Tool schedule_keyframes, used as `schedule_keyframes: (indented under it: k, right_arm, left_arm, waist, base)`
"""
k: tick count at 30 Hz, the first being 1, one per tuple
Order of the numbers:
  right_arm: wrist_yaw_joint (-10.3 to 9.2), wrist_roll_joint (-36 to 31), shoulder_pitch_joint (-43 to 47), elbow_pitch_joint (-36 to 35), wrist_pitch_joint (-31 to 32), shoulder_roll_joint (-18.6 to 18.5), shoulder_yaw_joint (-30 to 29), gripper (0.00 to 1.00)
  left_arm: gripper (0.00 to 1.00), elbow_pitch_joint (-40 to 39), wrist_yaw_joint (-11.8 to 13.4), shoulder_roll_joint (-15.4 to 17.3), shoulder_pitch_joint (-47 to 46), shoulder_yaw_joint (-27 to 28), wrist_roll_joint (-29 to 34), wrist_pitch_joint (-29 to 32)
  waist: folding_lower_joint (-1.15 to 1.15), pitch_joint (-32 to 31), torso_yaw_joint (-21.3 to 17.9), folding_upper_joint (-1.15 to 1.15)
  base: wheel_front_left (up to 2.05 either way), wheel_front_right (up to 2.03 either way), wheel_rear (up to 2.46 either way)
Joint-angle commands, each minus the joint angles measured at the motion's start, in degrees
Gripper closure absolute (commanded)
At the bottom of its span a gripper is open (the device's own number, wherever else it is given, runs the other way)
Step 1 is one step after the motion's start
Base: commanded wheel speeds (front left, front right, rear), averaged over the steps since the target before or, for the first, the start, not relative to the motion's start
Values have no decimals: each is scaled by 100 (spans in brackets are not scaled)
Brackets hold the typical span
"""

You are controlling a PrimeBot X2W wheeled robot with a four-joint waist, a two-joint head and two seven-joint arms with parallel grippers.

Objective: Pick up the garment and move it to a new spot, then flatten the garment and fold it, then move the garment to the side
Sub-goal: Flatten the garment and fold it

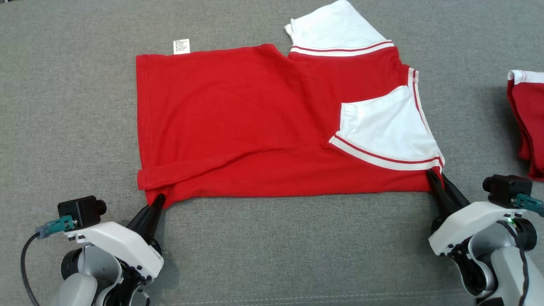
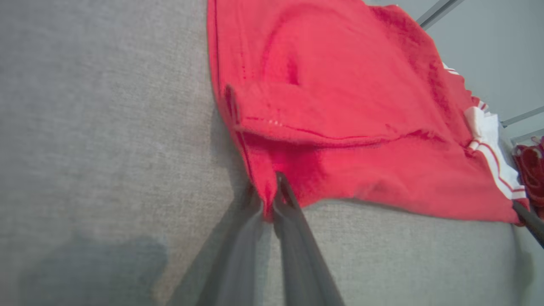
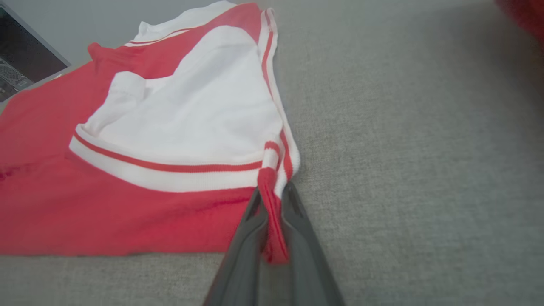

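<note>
Red garment (image 1: 255, 127) with white, red-striped sleeves lay flat on the grey tabletop (image 1: 63, 106). Left pincer (image 1: 159, 199) was closed on its near-left corner, right pincer (image 1: 437, 175) on its near-right corner.

Bright, even light throws only soft shadows on the grey worktop (image 1: 272, 255), and both wrist views blur the close jaws.

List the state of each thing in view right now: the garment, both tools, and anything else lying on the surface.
garment, flat on the grey surface, one white sleeve folded over the red body, near edge partly doubled over.
left tool, shut on the garment's near left corner.
right tool, shut on the garment's near right corner.
second red garment, lying apart at the right, cut off by the frame.
label, flat, poking out past the far edge.
</note>
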Motion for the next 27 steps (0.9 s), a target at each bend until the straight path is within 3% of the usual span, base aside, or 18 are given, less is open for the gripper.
schedule_keyframes:
  k: [1,7,14,23,24,25,26,27]
  right_arm:
    - [-33,79,286,-239,133,-119,27,100]
    - [-33,176,1186,-1404,614,-269,-403,100]
    - [-33,101,2191,-2712,1238,-52,-805,100]
    - [-33,-34,2592,-2950,1491,246,-939,100]
    - [-33,-60,2584,-2916,1480,252,-949,87]
    - [-33,-80,2571,-2887,1455,263,-972,10]
    - [-33,-94,2555,-2870,1409,279,-998,0]
    - [-33,-95,2543,-2850,1381,296,-1017,0]
  left_arm:
    - [100,-262,30,224,73,267,-21,-9]
    - [100,-1005,319,469,632,414,-13,99]
    - [100,-1635,591,590,1273,505,-84,245]
    - [100,-1742,694,479,1645,443,-252,354]
    - [100,-1722,685,464,1651,430,-276,369]
    - [100,-1696,678,459,1653,421,-282,371]
    - [87,-1661,683,461,1652,417,-269,362]
    - [27,-1623,685,466,1657,398,-268,386]
  waist:
    - [0,13,28,0]
    - [0,33,127,0]
    - [0,2,174,0]
    - [0,-88,187,0]
    - [0,-97,187,0]
    - [0,-108,183,0]
    - [0,-121,181,0]
    - [0,-136,181,0]
  base:
    - [0,0,0]
    - [0,0,0]
    - [0,0,0]
    - [0,0,0]
    - [0,0,0]
    - [0,0,0]
    - [0,0,0]
    - [0,0,0]
